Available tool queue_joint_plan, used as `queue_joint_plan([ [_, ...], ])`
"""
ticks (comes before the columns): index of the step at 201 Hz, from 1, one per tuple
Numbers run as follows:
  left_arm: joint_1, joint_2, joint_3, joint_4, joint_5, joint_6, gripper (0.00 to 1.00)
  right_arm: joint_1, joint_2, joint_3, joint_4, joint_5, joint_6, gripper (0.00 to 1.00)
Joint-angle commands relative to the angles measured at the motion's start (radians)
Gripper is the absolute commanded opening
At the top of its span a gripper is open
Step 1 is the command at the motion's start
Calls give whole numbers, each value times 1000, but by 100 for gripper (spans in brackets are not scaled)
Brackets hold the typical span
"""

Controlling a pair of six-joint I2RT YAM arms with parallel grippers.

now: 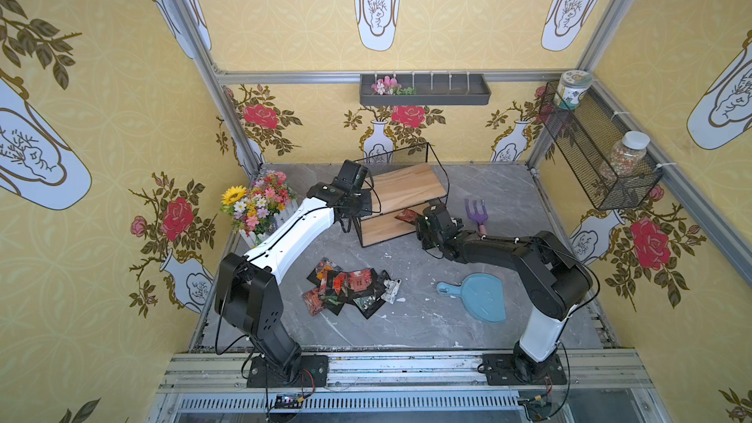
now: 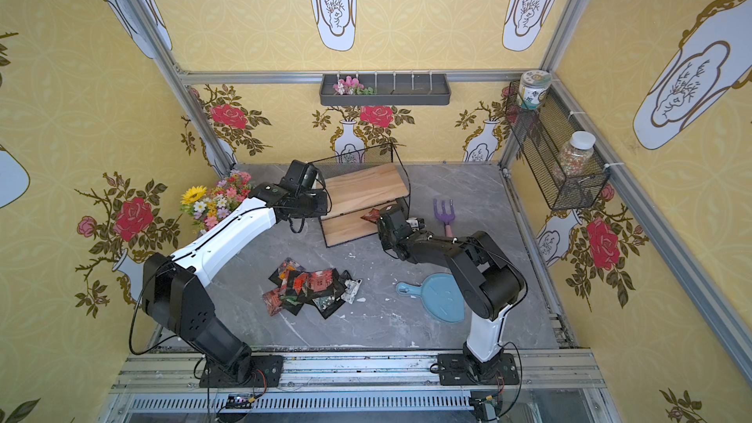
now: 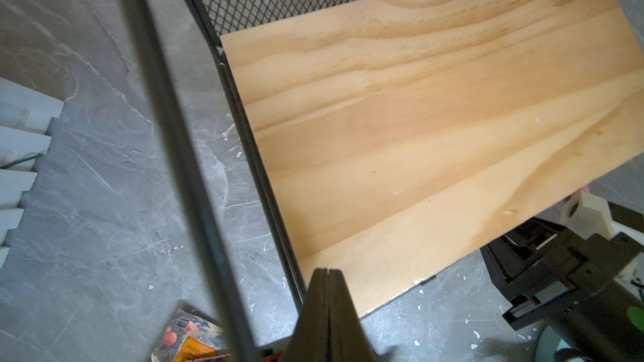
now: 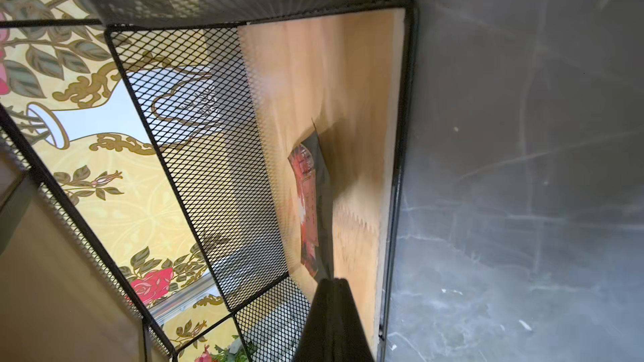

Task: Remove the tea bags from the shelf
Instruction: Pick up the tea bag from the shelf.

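The shelf (image 1: 409, 188) stands at the back middle of the table, and its top board (image 3: 418, 134) is bare. One red and black tea bag (image 1: 407, 216) (image 2: 371, 215) is at the right end of the lower board. It stands on edge in the right wrist view, where my right gripper (image 4: 332, 280) is shut on the tea bag (image 4: 310, 203). My left gripper (image 3: 327, 271) is shut with nothing in it, over the top board's front left corner. Several tea bags (image 1: 350, 290) (image 2: 313, 290) lie piled on the table in front of the shelf.
A flower bunch in a white fence pot (image 1: 256, 205) stands left of the shelf. A purple garden fork (image 1: 474, 211) lies to its right and a blue dustpan (image 1: 476, 297) nearer the front. A grey wall tray (image 1: 425, 91) and a mesh basket with jars (image 1: 598, 156) hang on the walls.
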Motion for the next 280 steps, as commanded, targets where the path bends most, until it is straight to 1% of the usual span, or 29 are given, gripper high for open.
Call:
queue_joint_plan([
  [1, -1, 9, 0, 22, 11, 33, 0, 2, 25, 0, 77, 0, -8, 0],
  [15, -2, 9, 2, 23, 10, 33, 0, 17, 34, -17, 95, 11, 22, 0],
  [47, -1, 5, 1, 22, 6, 35, 0, 57, 43, -34, 48, 29, 62, 0],
  [81, -1, 9, 2, 22, 6, 35, 0, 66, 68, -57, 114, 24, 70, 0],
  [104, -1, 6, -1, 22, 6, 35, 0, 65, 59, -57, 95, 25, 55, 21],
  [131, -2, 4, -2, 23, 5, 35, 0, 68, 55, -79, 131, 32, 37, 41],
  [151, -2, 4, 0, 22, 6, 35, 0, 66, 61, -73, 133, 29, 28, 51],
  [165, -2, 4, 1, 22, 6, 35, 0, 63, 76, -73, 158, 25, 20, 53],
  [190, -2, 2, -1, 21, 6, 37, 0, 53, 124, -66, 220, 2, 27, 53],
  [209, -2, 2, -4, 21, 6, 38, 0, 53, 152, -53, 229, 4, 38, 48],
  [222, -2, 2, -2, 21, 6, 37, 0, 52, 168, -52, 242, 15, 49, 41],
  [233, -2, 2, -2, 20, 6, 37, 0, 51, 175, -60, 260, 26, 63, 36],
  [258, -2, 1, -2, 21, 3, 38, 0, 48, 173, -64, 251, 36, 69, 24],
  [280, -1, 2, -2, 21, 3, 38, 0, 54, 158, -68, 249, 48, 63, 7],
])
